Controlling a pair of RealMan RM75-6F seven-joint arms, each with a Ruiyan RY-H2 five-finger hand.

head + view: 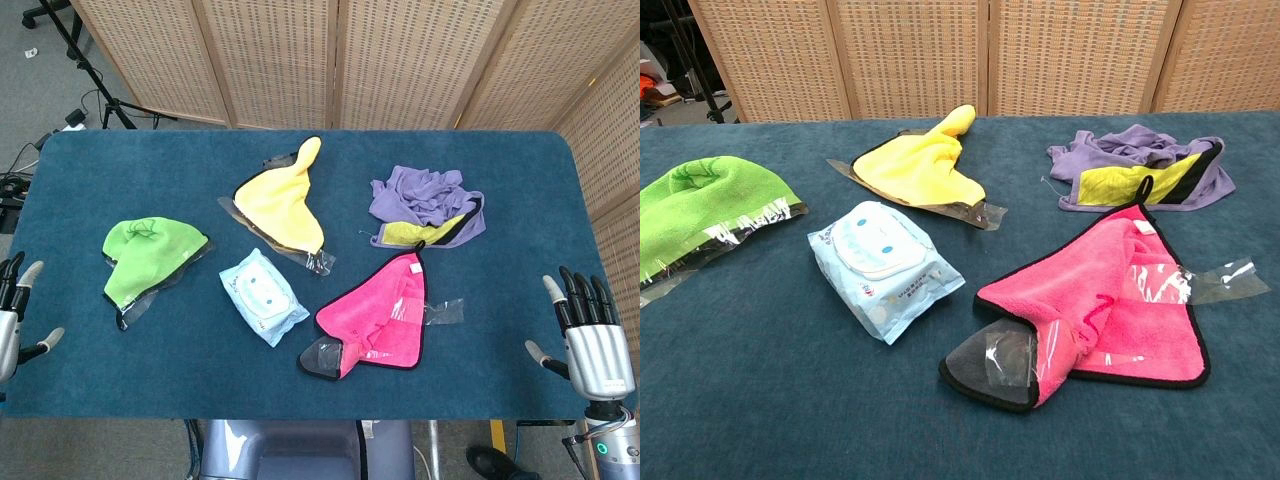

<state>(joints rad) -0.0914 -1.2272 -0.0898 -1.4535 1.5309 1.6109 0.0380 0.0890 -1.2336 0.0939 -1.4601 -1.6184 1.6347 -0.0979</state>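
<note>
Both the left hand (14, 318) and the right hand (590, 335) are held with fingers spread, empty, at the near counter (480, 380) corners, well apart from the pink fleece cloth (385, 305).

Blue table (90, 160) with cloths scattered around: green cloth (150, 255) toward the left, yellow cloth (280, 200) up the middle, purple cloth (425, 200) on the right, pink cloth (385, 315) in front. Pack of wipes (262, 296) between green and pink. Left hand (15, 315) and right hand (590, 335) at the near corners, fingers spread, holding nothing.
</note>
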